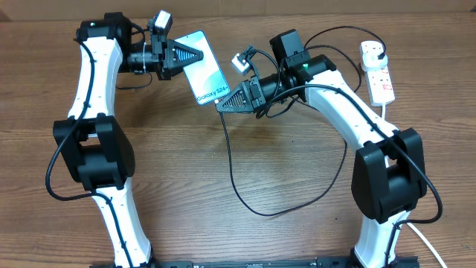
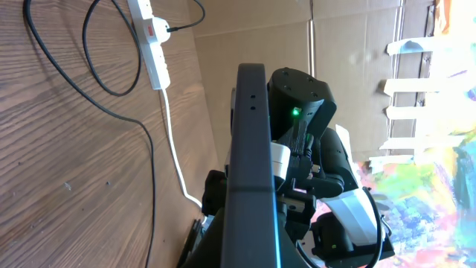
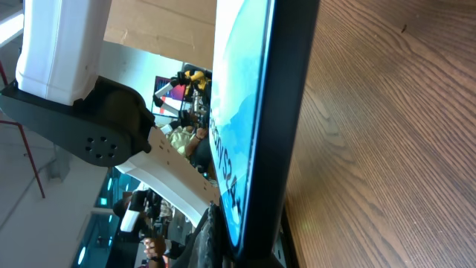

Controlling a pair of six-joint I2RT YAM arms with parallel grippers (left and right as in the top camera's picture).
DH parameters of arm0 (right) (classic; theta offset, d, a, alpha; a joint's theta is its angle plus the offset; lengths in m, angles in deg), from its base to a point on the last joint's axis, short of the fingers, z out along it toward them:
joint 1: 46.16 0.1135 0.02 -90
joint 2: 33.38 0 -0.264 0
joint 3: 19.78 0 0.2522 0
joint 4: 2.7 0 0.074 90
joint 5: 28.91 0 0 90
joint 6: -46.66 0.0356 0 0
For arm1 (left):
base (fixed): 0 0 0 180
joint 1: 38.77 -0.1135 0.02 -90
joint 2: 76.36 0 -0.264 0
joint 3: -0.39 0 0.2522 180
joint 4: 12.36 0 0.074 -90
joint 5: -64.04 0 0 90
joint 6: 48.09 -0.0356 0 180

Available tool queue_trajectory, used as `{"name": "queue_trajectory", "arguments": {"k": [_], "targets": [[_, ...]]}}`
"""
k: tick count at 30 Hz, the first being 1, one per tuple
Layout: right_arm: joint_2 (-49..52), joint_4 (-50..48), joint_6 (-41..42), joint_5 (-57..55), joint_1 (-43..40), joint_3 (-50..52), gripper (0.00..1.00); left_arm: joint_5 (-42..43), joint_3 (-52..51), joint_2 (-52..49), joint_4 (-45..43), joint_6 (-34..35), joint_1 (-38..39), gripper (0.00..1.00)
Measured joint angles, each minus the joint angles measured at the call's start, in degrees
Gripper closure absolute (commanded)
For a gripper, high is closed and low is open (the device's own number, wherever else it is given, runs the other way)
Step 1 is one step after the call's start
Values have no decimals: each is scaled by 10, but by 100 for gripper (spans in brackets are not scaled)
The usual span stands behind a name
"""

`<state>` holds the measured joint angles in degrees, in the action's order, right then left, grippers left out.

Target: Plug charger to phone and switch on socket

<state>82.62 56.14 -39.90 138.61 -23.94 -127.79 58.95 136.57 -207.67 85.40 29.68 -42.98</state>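
Observation:
The phone (image 1: pixel 202 65), blue-teal screen up, is held off the table between both arms. My left gripper (image 1: pixel 196 54) is shut on its upper left edge; the left wrist view shows the phone (image 2: pixel 249 149) edge-on in my jaws (image 2: pixel 249 259). My right gripper (image 1: pixel 222 104) is shut at the phone's bottom end, where the charger's thin black cable (image 1: pixel 232 179) starts. The connector tip shows just beyond the jaws (image 3: pixel 249 254), at the phone's bottom edge. The cable loops over the table to a white plug (image 1: pixel 378 50) in the white socket strip (image 1: pixel 381 83).
The strip lies at the table's far right and shows in the left wrist view (image 2: pixel 152 45) with its thick white cord (image 2: pixel 175 152). The black cable's loop (image 2: pixel 111 82) lies on the wood between the arms. A cardboard wall stands behind the table.

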Motion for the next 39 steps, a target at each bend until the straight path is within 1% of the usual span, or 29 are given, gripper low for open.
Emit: {"name": "queue_trajectory", "arguments": {"k": [26,39], "targets": [[0,-1,0,-2,0,0,96,0,0,0,0,0,5,96],[0,-51,54,-5,0,3,96,0,0,0,6,0,0,96]]}}
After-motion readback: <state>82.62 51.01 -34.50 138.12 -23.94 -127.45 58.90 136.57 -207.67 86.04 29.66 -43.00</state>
